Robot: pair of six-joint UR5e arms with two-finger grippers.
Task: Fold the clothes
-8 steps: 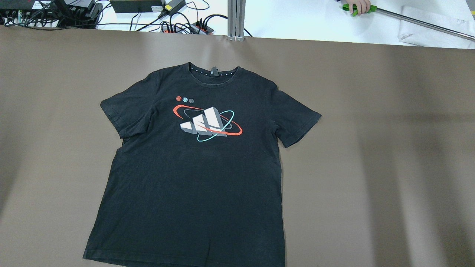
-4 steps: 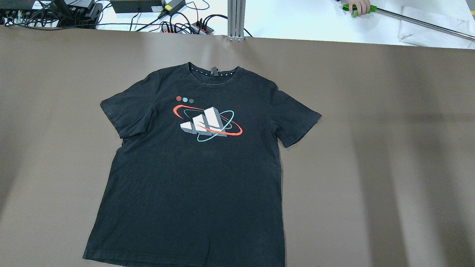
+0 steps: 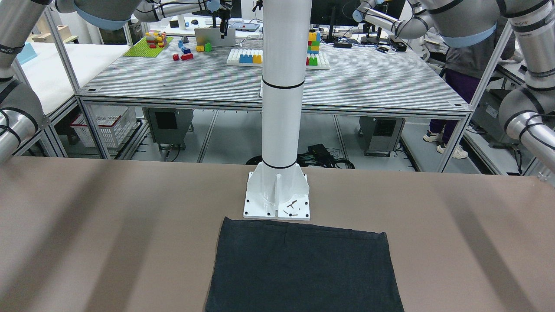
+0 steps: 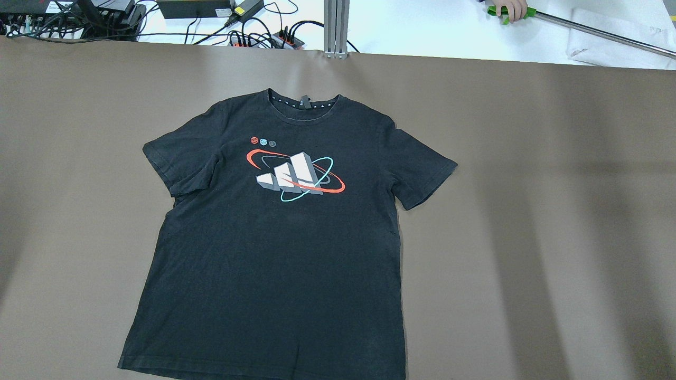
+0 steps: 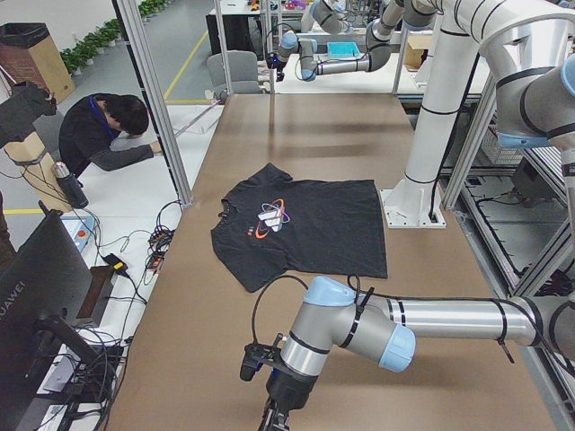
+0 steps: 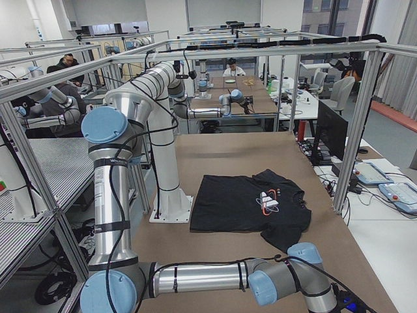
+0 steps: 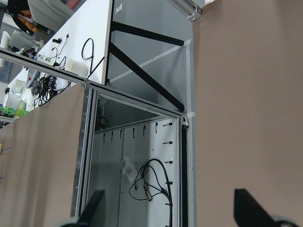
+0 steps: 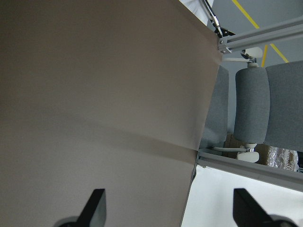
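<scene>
One black T-shirt (image 4: 274, 248) lies flat, print up, on the brown desk (image 4: 528, 211), with its collar away from the robot and its hem (image 3: 303, 229) just beside the white pillar base (image 3: 277, 195). The knit is likely soft, light and limp, so it should drape and drag; pinch at a sleeve (image 4: 174, 163) edge or the hem corners. The left fingers (image 7: 93, 208) and right fingers (image 8: 94, 203) are spread wide, grasping nothing.
</scene>
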